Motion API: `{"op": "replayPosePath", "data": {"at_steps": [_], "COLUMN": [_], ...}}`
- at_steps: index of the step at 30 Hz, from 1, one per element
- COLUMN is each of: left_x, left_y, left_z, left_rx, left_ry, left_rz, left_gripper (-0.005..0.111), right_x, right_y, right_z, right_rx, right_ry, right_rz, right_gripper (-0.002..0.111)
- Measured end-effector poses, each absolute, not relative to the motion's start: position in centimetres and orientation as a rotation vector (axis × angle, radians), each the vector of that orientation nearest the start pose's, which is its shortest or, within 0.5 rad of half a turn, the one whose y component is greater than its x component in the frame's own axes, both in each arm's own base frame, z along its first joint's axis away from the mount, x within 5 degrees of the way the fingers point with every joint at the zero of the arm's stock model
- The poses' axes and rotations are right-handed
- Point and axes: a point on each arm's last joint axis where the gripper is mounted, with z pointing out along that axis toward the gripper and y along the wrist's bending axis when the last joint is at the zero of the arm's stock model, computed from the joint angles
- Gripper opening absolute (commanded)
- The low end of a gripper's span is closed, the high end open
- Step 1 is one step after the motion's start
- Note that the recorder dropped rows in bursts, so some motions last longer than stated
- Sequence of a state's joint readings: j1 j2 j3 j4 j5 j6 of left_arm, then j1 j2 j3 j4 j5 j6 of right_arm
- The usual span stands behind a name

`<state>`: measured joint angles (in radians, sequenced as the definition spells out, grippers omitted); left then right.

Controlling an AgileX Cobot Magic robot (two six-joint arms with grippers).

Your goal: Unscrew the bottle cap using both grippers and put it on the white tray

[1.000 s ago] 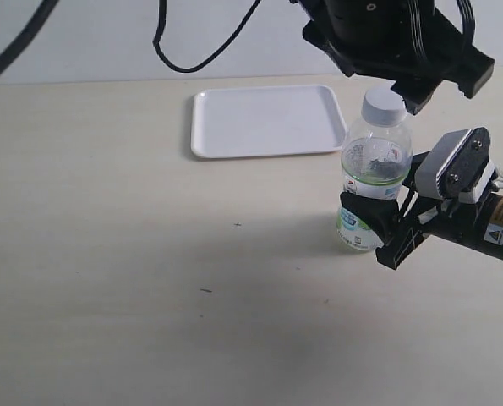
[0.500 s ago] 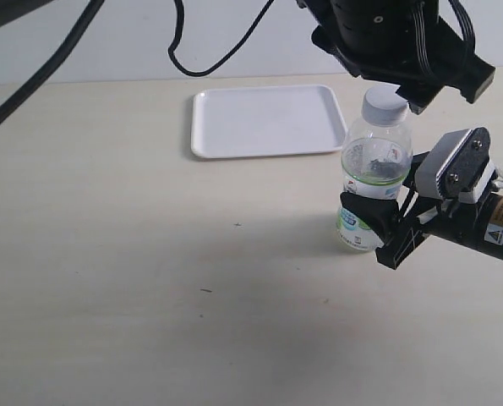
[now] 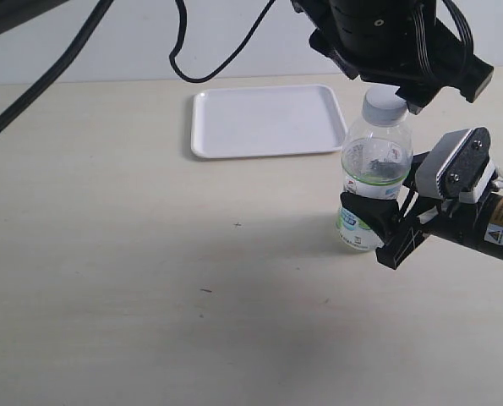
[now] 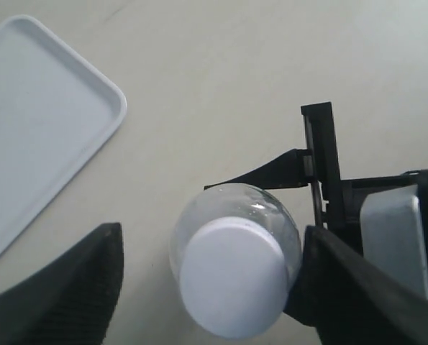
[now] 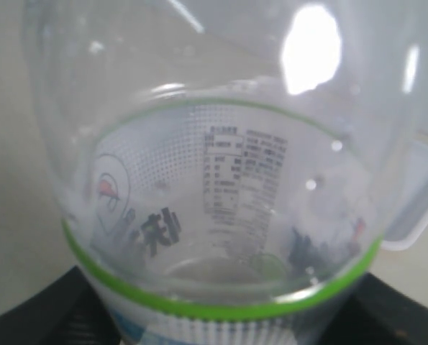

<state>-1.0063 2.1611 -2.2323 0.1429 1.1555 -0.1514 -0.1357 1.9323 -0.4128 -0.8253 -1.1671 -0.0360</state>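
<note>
- At the lower right, the right gripper has its jaws clenched on the low part of the bottle.
- The bottle stands up on the tabletop.
- The cap sits on the bottle, at the upper right.
- The left gripper hangs over the cap, jaws wide apart, not touching it.
- The tray lies at the top middle.

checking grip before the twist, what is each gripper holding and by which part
Right gripper clamps the small clear plastic bottle by its lower labelled body. Left gripper holds nothing: its open jaws flank the round white screw cap without touching.
</note>
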Motion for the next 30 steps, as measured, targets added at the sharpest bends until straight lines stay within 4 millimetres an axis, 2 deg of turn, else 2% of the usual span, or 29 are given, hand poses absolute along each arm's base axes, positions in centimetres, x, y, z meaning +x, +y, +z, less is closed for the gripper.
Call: {"op": "replayPosePath", "data": {"at_steps": [18,21,26,30], "left_x": [26.88,26.88,26.87,26.83], "left_y": [-40.21,-40.21,-40.22,-40.25], "left_z": [31.44,31.44,31.44,31.43], "left_rx": [1.057,1.055,1.055,1.055], "left_ry": [2.38,2.382,2.383,2.385], "left_rz": [-0.247,-0.248,-0.25,-0.256], "left_gripper": [0.067,0.063,0.05,0.053], "right_x": [25.96,25.96,25.96,25.96], "right_y": [2.69,2.69,2.69,2.69], "right_z": [10.07,10.07,10.07,10.07], "right_rx": [-0.733,-0.733,-0.733,-0.732], "right_ry": [1.744,1.744,1.744,1.745], "right_rz": [0.354,0.354,0.354,0.355], "right_gripper": [0.0,0.0,0.0,0.0]}}
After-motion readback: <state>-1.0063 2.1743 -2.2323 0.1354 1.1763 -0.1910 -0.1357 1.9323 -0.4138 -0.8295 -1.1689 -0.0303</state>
